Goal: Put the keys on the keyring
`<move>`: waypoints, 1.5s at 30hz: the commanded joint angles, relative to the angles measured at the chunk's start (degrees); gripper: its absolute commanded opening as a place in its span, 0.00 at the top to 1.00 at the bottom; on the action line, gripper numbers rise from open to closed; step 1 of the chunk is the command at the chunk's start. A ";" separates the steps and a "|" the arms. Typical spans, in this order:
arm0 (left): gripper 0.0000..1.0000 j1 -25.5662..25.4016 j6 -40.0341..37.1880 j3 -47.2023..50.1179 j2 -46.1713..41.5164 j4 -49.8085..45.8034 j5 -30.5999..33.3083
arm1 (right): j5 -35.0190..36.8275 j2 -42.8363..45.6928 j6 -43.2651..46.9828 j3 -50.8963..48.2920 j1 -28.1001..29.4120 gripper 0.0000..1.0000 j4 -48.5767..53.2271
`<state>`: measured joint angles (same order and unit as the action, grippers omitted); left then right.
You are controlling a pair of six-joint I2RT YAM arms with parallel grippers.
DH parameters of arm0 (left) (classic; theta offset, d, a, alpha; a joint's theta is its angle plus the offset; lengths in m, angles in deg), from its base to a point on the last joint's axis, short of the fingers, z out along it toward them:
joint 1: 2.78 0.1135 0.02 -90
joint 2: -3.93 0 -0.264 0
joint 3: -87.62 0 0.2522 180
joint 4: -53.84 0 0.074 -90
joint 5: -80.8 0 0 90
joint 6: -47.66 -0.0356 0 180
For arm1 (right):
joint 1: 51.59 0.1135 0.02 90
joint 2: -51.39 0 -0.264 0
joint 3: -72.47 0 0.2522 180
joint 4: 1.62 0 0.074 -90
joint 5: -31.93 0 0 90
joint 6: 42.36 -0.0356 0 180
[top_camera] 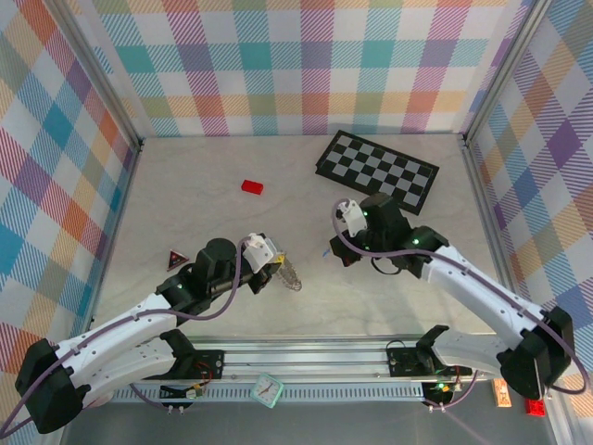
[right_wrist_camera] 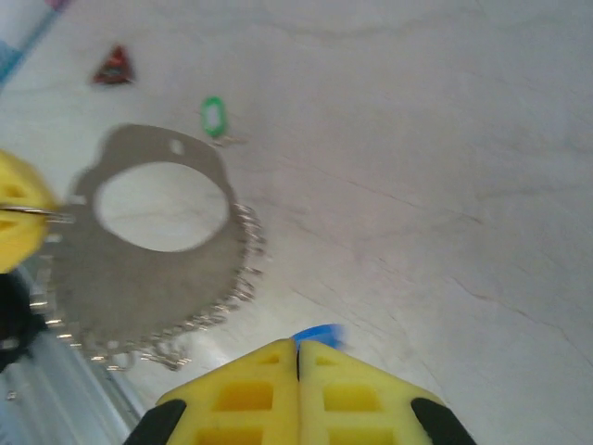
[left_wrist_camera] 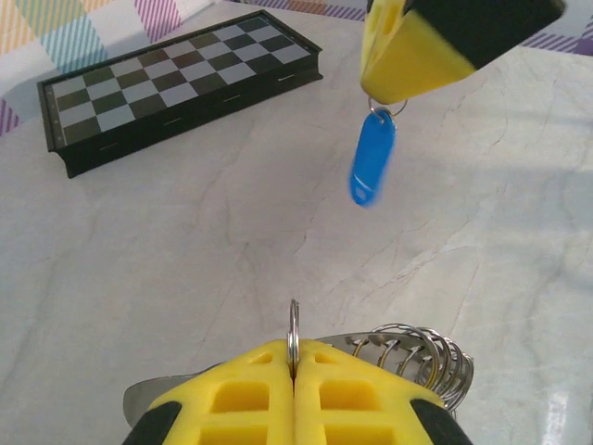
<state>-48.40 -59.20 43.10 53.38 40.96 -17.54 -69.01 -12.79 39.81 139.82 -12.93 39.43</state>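
Note:
The keyring [right_wrist_camera: 139,278] is a flat grey metal loop with several small wire rings along its edge [left_wrist_camera: 417,352]. My left gripper [left_wrist_camera: 294,350] is shut on one thin ring of it and holds it well above the table [top_camera: 290,275]. My right gripper [right_wrist_camera: 297,345] is shut on the blue key [left_wrist_camera: 372,158], which hangs from its fingers [left_wrist_camera: 408,46] a short way beyond the ring. In the top view the two grippers [top_camera: 276,262] [top_camera: 339,252] face each other mid-table. The mint green key [right_wrist_camera: 214,116] lies loose on the table past the keyring.
A folded black-and-white checkerboard [top_camera: 377,170] lies at the back right. A red block [top_camera: 252,186] sits at the back middle. A small dark red triangular piece [top_camera: 174,260] lies by the left arm. Plaid walls close in three sides.

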 commanded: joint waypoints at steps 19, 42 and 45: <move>1.00 -0.03 10.06 -6.07 5.52 -0.43 -9.43 | -11.07 1.24 15.94 -4.29 4.27 1.00 -15.40; 1.00 2.69 22.04 -5.47 8.13 4.26 -19.08 | -11.77 2.61 35.87 -11.11 7.57 1.00 -25.95; 1.00 2.74 22.60 -5.45 8.41 4.51 -18.72 | -10.10 3.01 36.46 -11.25 7.75 1.00 -25.87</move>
<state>-46.11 -38.06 38.88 61.75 42.78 -34.74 -80.18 -11.39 74.08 129.11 -5.63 15.54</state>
